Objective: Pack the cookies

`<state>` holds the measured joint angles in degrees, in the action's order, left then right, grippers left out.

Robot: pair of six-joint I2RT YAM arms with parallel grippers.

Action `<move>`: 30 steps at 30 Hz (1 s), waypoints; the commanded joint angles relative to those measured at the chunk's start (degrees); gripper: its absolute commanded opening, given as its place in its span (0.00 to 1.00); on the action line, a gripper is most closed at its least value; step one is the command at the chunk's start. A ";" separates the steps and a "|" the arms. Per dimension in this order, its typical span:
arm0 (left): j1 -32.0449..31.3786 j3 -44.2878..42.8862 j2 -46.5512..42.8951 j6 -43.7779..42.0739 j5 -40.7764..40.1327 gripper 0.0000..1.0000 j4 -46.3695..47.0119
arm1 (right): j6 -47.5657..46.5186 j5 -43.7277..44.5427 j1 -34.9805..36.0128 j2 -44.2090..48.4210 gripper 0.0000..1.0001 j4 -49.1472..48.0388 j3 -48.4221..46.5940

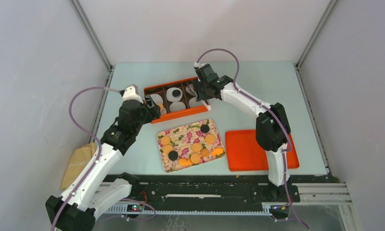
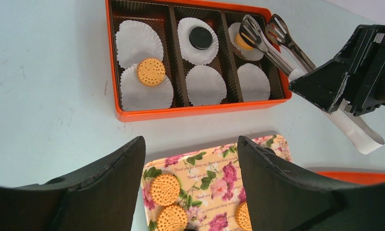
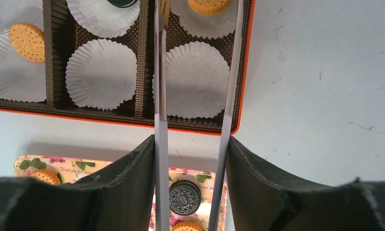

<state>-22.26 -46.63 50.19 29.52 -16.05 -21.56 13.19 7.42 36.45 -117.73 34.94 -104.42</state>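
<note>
Pale table (image 1: pixel 258 82); cookies (image 2: pixel 165 189) on floral tray (image 2: pixel 214 166), script seemingly unreadable.

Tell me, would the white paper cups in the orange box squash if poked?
Probably: the paper cups look thin and pleated, so likely floppy. They seem very light, so a nudge might slide one inside the orange box.

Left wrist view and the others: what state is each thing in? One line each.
orange box: open, three compartments.
paper liners: six, three empty.
packed cookies: three, one to a liner.
orange lid: off, flat on the table.
floral tray: loaded with unpacked cookies.
tongs: arms apart, tips over the box's right compartment.
left fingers: open, empty.
right fingers: half open around the tongs.
</note>
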 commanded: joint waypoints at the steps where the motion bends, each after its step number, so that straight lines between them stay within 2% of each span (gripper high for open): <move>1: 0.02 -2.77 -1.06 -1.22 0.59 0.75 1.79 | -0.18 0.82 -0.58 1.29 0.59 -1.72 -3.16; 4: 0.02 -2.77 -1.11 -1.22 0.67 0.75 1.87 | 0.15 0.78 -0.61 1.39 0.58 -1.39 -3.46; 6: 0.02 -2.85 -1.15 -1.28 0.67 0.75 1.82 | 0.82 0.87 -0.52 2.89 0.53 -1.39 -2.54; 11: 0.02 -2.94 -2.04 -1.10 0.58 0.75 1.84 | 1.47 1.32 1.65 13.06 0.50 -4.07 7.26; 16: -0.02 -2.52 -2.56 -0.21 1.09 0.75 1.88 | 4.24 4.51 8.27 27.38 0.52 -1.52 20.41; 21: -0.06 -1.87 -2.32 0.99 3.78 0.75 2.45 | 10.14 10.32 19.62 40.78 0.55 5.79 31.68; 25: -0.14 -1.28 -2.56 2.35 5.99 0.75 3.42 | 17.84 11.06 25.01 46.70 0.57 9.01 39.17; 30: -0.22 -0.98 -3.94 2.64 6.97 0.75 3.65 | 22.31 12.06 26.74 48.93 0.57 7.73 44.60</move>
<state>-22.26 -46.63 48.36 31.18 -11.07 -20.38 28.99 15.81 62.52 -69.60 42.68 -62.17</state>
